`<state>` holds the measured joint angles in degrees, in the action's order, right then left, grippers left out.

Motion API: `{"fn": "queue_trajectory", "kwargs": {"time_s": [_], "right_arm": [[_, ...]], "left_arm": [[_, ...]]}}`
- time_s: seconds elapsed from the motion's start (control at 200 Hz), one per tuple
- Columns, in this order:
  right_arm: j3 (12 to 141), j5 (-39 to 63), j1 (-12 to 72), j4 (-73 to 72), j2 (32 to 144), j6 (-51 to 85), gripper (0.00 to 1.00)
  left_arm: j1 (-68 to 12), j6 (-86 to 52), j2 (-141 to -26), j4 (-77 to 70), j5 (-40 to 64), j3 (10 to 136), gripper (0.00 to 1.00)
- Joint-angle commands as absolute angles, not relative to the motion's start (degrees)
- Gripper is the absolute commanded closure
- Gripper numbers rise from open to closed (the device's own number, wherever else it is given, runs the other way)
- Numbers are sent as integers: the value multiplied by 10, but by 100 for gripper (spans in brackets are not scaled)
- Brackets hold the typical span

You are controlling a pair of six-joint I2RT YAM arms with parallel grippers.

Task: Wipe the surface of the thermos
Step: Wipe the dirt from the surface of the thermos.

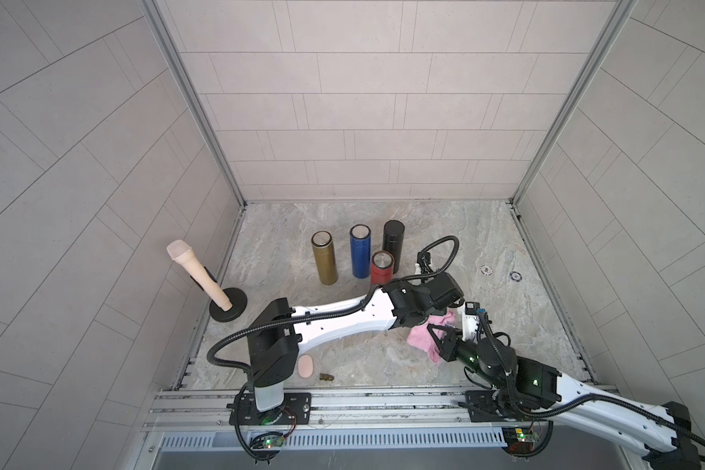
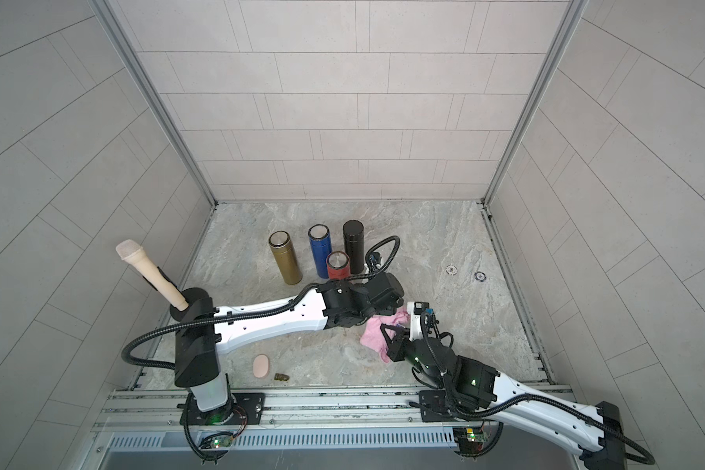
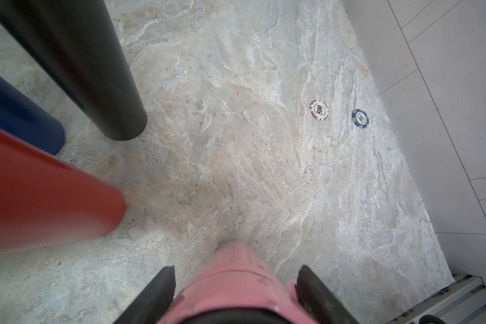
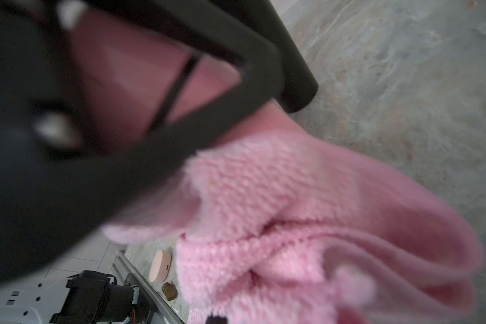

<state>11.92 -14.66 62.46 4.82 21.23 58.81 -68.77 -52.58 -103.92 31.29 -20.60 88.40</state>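
While left gripper (image 3: 236, 270) tight on pink thermos (image 3: 237, 291), right gripper (image 1: 434, 331) tight on cloth (image 1: 419, 338), open marble (image 1: 526, 325) rightward.

We are viewing two arms: white tapered links (image 1: 342, 317), black joint housings (image 1: 273, 350), corrugated black cables (image 1: 228, 338), small green lights (image 1: 536, 382) at lower right, screwed black base plates (image 1: 294, 401); the left gripper (image 3: 236, 270) is showing matte black fingers (image 3: 160, 286).
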Motion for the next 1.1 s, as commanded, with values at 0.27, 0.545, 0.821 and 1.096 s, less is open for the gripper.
{"fn": "queue_trajectory", "kwargs": {"time_s": [0.27, 0.545, 0.821, 1.096], "right_arm": [[103, -149, 621, 105, 221, 666, 100], [60, -179, 602, 295, 69, 748, 100], [109, -41, 455, 281, 149, 669, 100], [121, 216, 252, 100, 233, 618, 100]], "left_arm": [[-689, -526, -1039, 323, -221, 896, 100], [-681, -423, -1044, 346, -196, 929, 100], [-656, -186, -974, 368, -109, 895, 100], [-631, -24, -833, 174, 22, 684, 100]]}}
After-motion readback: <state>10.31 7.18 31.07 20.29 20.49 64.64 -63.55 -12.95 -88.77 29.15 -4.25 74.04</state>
